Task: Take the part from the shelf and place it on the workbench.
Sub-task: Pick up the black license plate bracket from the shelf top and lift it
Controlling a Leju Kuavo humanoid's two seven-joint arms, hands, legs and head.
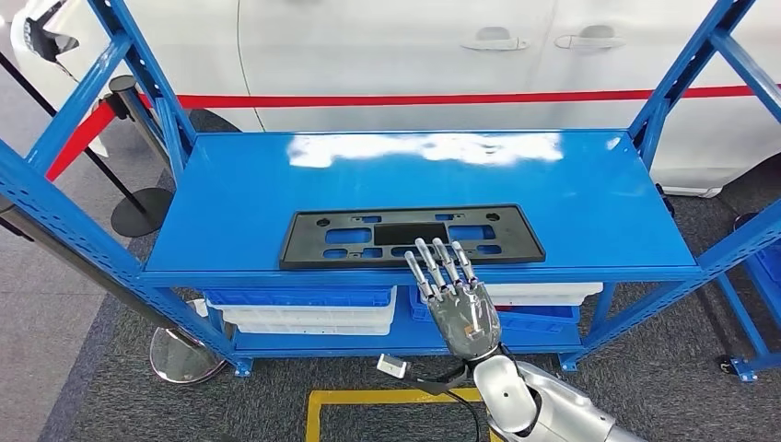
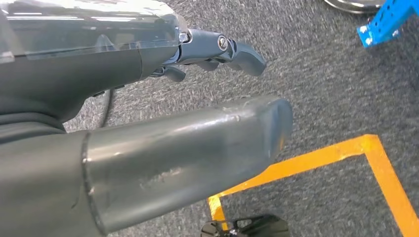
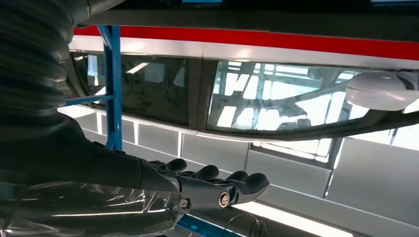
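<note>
At the lower centre of the head view, the robot's right hand [image 1: 463,308] rose from its silver forearm with the fingers [image 1: 438,261] straight and slightly fanned, holding nothing; their tips overlapped the front edge of the blue shelf [image 1: 589,207]. The right wrist view showed the same hand [image 3: 217,185] with fingers extended side by side and empty. Beneath the arm, a yellow floor marking [image 1: 368,398] framed a patch of dark grey carpet.

In the left wrist view, the left hand [image 2: 207,94] hung over the carpet near an orange-yellow line [image 2: 380,168]; the thick grey thumb lay forward and the darker fingers [image 2: 237,52] were stretched out above it, apart from the thumb, with nothing between them.

Just beyond the right fingertips lay the part [image 1: 412,235] — a flat, black rectangular plate with cut-out slots and holes — flat on the shelf top near its front edge, at the centre of the frame. Whether the fingertips touched it could not be told.

On the lower tier, under the shelf top, sat stacked shallow bins: a blue bin [image 1: 299,296] over white ones [image 1: 308,318] at left centre, and a white bin [image 1: 543,293] over another blue one [image 1: 539,320] to the right. Their contents were hidden by the shelf above.

Farther back, across the top of the frame, a red barrier tape [image 1: 414,98] ran in front of a white car [image 1: 396,46] — door handles visible at the upper right — with a black stanchion [image 1: 134,138] at the upper left.
</note>
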